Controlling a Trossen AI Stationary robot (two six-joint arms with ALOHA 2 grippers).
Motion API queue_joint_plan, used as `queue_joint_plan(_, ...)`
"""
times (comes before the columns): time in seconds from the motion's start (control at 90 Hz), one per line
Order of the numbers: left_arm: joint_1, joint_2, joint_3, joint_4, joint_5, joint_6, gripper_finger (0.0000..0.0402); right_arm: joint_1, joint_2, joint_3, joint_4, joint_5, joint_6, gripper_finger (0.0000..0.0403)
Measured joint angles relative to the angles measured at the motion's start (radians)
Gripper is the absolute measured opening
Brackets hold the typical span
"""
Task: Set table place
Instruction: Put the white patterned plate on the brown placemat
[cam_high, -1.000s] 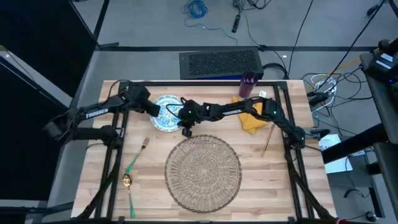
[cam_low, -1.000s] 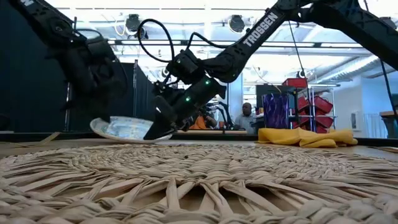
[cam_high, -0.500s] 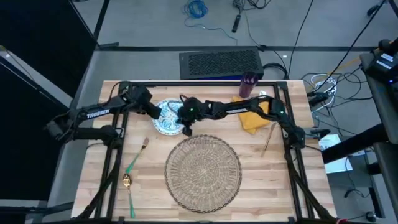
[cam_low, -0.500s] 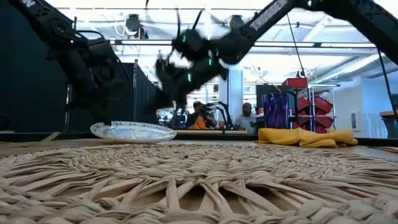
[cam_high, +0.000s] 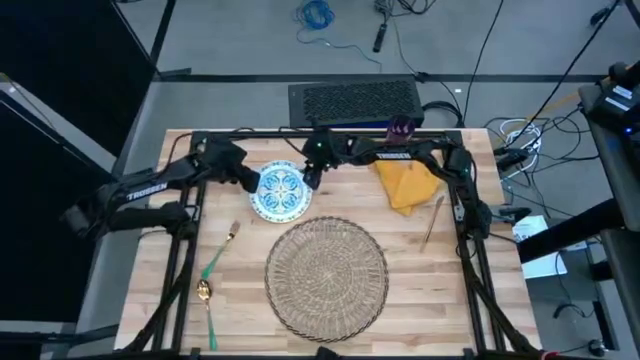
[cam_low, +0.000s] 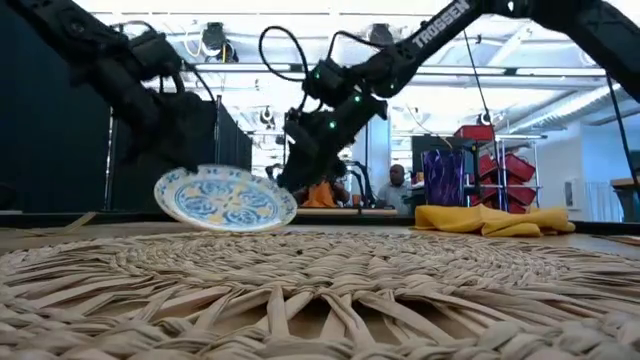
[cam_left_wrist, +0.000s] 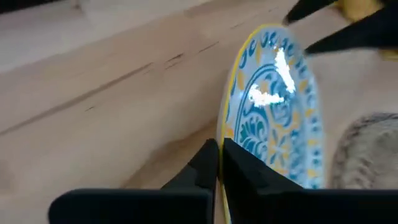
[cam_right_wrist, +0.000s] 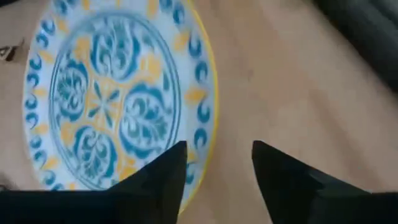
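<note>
A pale butcher-block table (cam_high: 250, 290) seen from above, with two dark robot arms reaching in from either side. Near the front middle lies a round woven wicker placemat (cam_high: 326, 278) with nothing on it. The blue-green patterned plate (cam_high: 279, 192) is behind and to the left of the placemat, apart from it and lifted off the wood; in the low view it hangs tilted above the table surface with its patterned face turned partly toward the camera.

The left gripper (cam_high: 247, 178) is pinched onto the plate's left rim; the left wrist view shows its two dark fingers (cam_left_wrist: 208, 167) pressed together with the yellow-edged rim between them. The right gripper (cam_high: 310, 177) is beside the plate's right edge, apart from it, its fingers (cam_right_wrist: 163, 177) spread with bare wood showing between them.

A mustard-yellow napkin (cam_high: 407, 186) lies crumpled toward the back right, partly covered by the right arm. A small purple cup (cam_high: 401, 129) stands at the back edge behind it; whether it holds anything cannot be seen. A slim gold-tan knife (cam_high: 431, 222) lies at the right, near the napkin's corner. At the front left lie a green-handled fork (cam_high: 220, 250) and a green-handled spoon (cam_high: 206, 303), near each other.

In the low view the placemat fills the foreground and hides the cutlery. People sit far off in the room behind the table, too small to make out.
</note>
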Motion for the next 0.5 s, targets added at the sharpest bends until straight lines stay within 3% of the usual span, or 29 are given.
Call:
queue_joint_plan(0.322, 0.0, -0.018, 0.0, -0.005, -0.002, -0.004, 0.0001, 0.023, 0.03, -0.038, 0.098, 0.009, 0.022, 0.021)
queue_joint_plan(0.5, 0.0, -0.018, 0.0, -0.001, -0.003, -0.003, 0.0, 0.029, 0.03, -0.038, 0.146, -0.048, 0.039, 0.0205)
